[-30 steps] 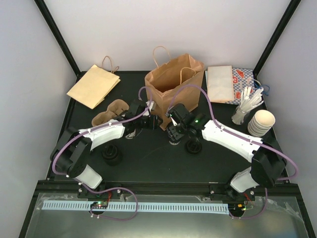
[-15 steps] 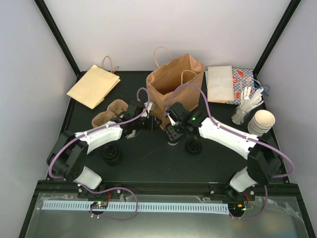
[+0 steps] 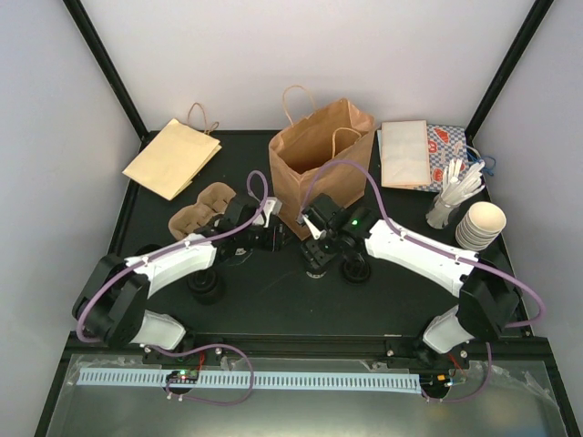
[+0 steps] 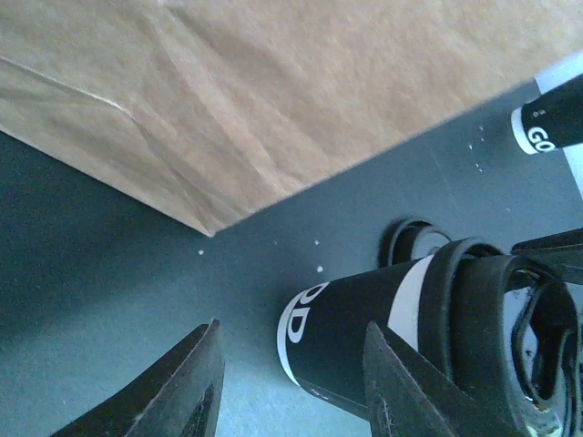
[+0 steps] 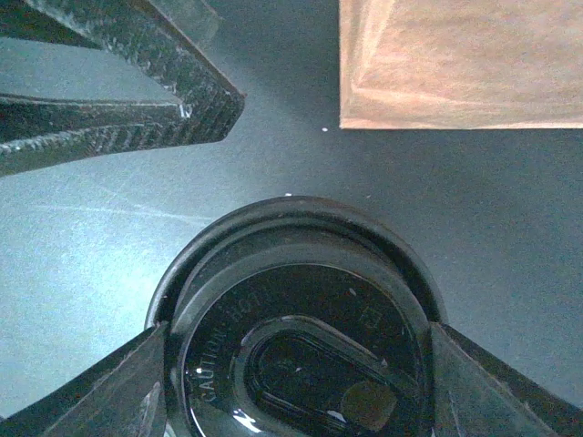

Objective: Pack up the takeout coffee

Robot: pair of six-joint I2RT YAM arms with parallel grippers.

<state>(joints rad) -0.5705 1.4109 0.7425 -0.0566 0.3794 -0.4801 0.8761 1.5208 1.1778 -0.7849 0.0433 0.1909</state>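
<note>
Inspecting progress, we found the right gripper (image 3: 314, 246) clamped on the lidded coffee cup (image 5: 301, 319), not yet inside the paper bag (image 3: 319, 164). The left gripper (image 4: 293, 346) was spread and empty.

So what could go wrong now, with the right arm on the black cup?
The right end effector clasps the black lidded cup by its lid only, so the lid may pop off on lifting. The open left end effector sits close beside that cup, so the arms may bump. The paper bag is tall; the cup may catch its rim.
</note>
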